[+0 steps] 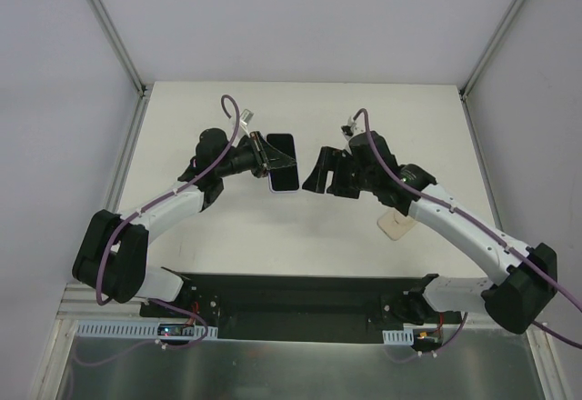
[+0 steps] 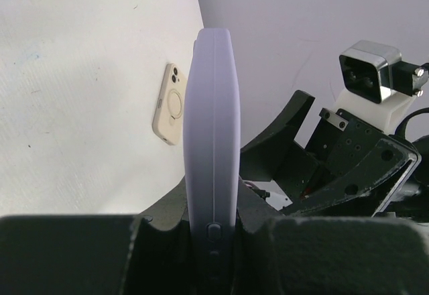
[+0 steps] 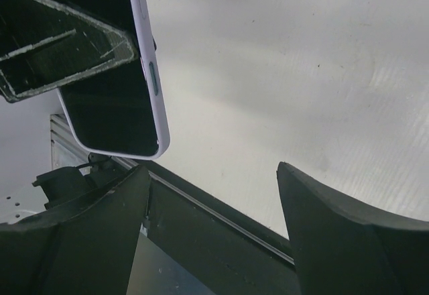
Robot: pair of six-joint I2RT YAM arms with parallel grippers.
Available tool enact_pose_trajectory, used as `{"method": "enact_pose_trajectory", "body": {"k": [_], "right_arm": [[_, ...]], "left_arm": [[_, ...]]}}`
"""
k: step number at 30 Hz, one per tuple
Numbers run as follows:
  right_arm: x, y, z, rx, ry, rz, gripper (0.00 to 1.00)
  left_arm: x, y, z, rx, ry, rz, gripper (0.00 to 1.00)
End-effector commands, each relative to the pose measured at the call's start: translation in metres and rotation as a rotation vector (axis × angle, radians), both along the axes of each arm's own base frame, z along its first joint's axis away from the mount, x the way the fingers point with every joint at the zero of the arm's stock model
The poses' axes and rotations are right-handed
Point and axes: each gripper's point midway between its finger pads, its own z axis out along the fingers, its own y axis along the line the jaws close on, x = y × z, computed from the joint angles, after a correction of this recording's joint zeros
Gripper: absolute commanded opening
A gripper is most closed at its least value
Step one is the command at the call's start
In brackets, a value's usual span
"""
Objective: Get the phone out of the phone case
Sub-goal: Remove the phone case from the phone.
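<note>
the job looks like it is only just begun. the left jaws [image 1: 262,155] are pinching the phone [image 1: 283,162] and holding it up in the air over the middle of the tabletop [image 1: 236,218]. in the left wrist view the phone [image 2: 212,127] stands on its edge between the two dark pads, one on its screen side and one on its back. a light purple case [image 3: 158,100] seems to be wrapped around it, with a soft rim around the black screen, so i think the phone is not out yet. peeling the case off is the part that is left.

the right jaws [image 1: 326,173] are spread wide and hold nothing. they sit just beside the free long edge of the phone, apart from it and not touching.

the bottom corner and the long side of the phone [image 3: 114,107] stick out past the left pads, so there are bare edges to grab. there is open room under the phone and toward the back wall. a cream case [image 1: 396,225] lies flat on the tabletop under the right arm, well apart from the phone. i can't tell if it is part of this job.
</note>
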Motion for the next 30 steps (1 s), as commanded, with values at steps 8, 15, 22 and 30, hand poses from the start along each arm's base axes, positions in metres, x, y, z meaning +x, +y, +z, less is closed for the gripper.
{"method": "enact_pose_trajectory", "body": {"k": [8,15,22,30], "right_arm": [[0.020,0.009,0.014,-0.018,-0.044,-0.023,0.79],[0.019,0.012,0.000,-0.049,-0.019,-0.012,0.79],[0.018,0.017,-0.008,-0.077,-0.005,0.002,0.78],[0.015,0.007,-0.023,-0.141,0.006,-0.036,0.78]], "left_arm": [[-0.007,-0.002,0.047,-0.085,-0.142,-0.012,0.00],[-0.009,-0.002,0.051,-0.090,-0.151,-0.013,0.00],[-0.011,-0.001,0.058,-0.098,-0.166,-0.012,0.00],[-0.013,0.003,0.068,-0.098,-0.192,0.003,0.00]]}}
